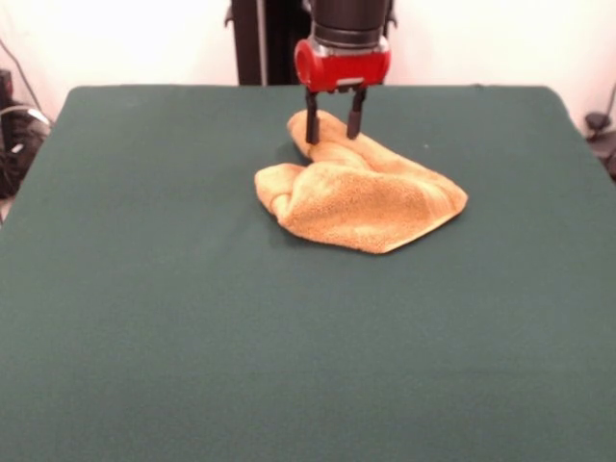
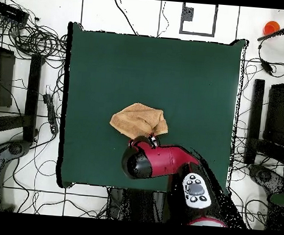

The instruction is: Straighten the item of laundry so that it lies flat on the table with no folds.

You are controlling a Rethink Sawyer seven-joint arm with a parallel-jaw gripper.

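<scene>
Table: plain dark green cloth, broad and rectangular.
Towel: golden-tan fluffy terry, crumpled into folds, far-centre of table.
Gripper: black fingers parted, straddling the towel's raised far fold, under a red wrist.

Table open all round; only crumpled towel obstructs.

Pale tiled floor, tangled black cables, perhaps an orange cup.

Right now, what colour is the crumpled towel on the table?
The towel is golden tan-orange, plain with no pattern. It shows best in the front view.
</scene>
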